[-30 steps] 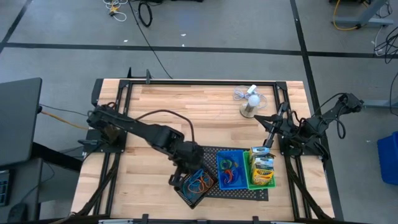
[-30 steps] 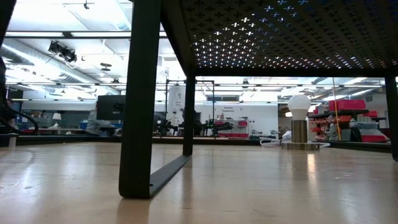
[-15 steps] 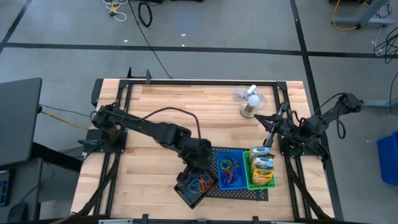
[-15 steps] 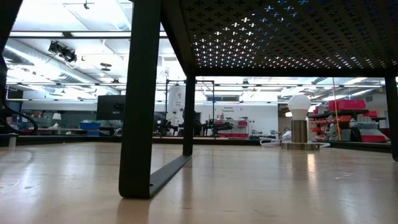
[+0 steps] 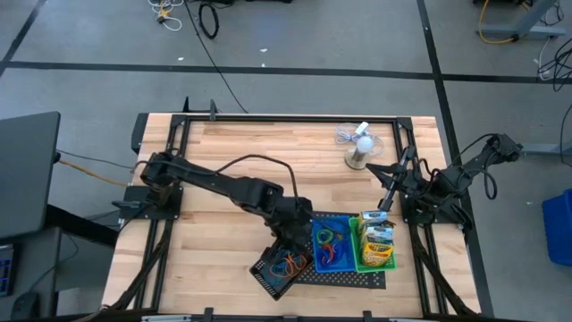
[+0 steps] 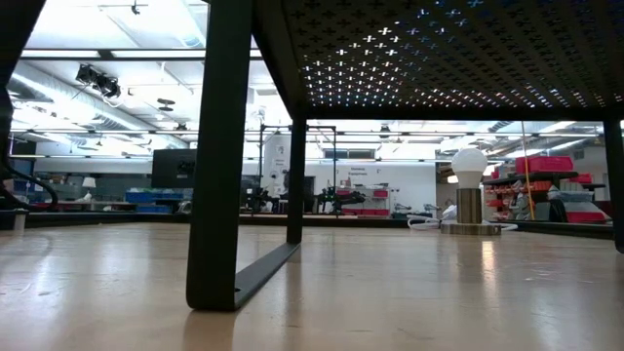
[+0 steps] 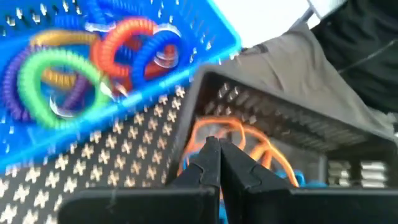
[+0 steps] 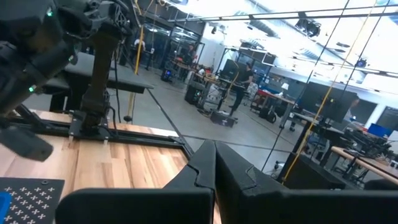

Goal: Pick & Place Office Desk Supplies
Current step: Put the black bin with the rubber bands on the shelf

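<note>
The wooden surface (image 5: 232,152) fills the middle of the high view, with a dark frame around it. On its near edge lies the large flat black mesh tray (image 5: 349,275), seen from below in the low view as a perforated sheet on dark legs. The left arm reaches across the surface from its base at the left edge to the tray; the right arm is folded at the right edge, well apart from the supplies.

On the tray stand three small bins in a row. The green bin (image 5: 375,255) is at the right end and holds the yellow crayon box (image 5: 379,234). The blue bin (image 5: 332,243) is in the middle and holds coloured rubber-band loops (image 5: 329,241). The black bin (image 5: 281,266) sits at the left end, turned askew, with orange and blue loops inside.

The small lamp (image 5: 361,148) stands on its round base near the far right corner of the surface.

The left pincer (image 7: 219,163) hangs over the black bin beside the blue one, fingers pressed together and holding nothing. The right pincer (image 8: 215,163) points out over the surface, likewise closed and empty.
</note>
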Controlling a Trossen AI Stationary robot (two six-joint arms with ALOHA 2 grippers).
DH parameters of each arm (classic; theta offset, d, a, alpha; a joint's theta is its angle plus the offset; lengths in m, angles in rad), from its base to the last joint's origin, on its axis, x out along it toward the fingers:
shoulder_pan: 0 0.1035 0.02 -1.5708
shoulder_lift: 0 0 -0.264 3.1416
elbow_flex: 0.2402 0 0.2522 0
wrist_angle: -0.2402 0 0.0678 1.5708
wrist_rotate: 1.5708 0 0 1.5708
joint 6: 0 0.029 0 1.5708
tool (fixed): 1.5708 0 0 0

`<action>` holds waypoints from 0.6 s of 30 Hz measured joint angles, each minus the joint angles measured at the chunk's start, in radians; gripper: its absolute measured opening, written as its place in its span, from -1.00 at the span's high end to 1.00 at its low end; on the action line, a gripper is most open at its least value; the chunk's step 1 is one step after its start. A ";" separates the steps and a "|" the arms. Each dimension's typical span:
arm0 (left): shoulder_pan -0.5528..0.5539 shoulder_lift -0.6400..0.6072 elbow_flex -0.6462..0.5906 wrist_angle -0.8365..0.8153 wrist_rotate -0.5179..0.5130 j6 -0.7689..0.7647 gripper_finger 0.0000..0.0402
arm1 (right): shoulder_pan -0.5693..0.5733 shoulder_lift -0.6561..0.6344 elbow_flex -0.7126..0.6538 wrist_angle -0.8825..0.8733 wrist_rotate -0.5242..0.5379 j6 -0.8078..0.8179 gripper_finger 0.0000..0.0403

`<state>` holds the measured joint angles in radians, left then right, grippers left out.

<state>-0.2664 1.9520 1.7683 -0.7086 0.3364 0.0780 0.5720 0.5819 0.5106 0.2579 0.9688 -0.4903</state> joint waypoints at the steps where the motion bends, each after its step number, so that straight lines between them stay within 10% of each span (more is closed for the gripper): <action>1: 0.003 0.004 0.001 0.009 0.000 -0.002 1.00 | 0.000 0.000 0.000 0.000 0.000 -0.003 0.99; 18: 0.013 0.020 -0.001 0.044 -0.184 -0.100 1.00 | 0.000 0.000 0.000 0.007 0.005 -0.015 0.99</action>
<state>-0.2535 1.9717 1.7677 -0.6650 0.1525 -0.0216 0.5716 0.5823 0.5106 0.2649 0.9737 -0.5053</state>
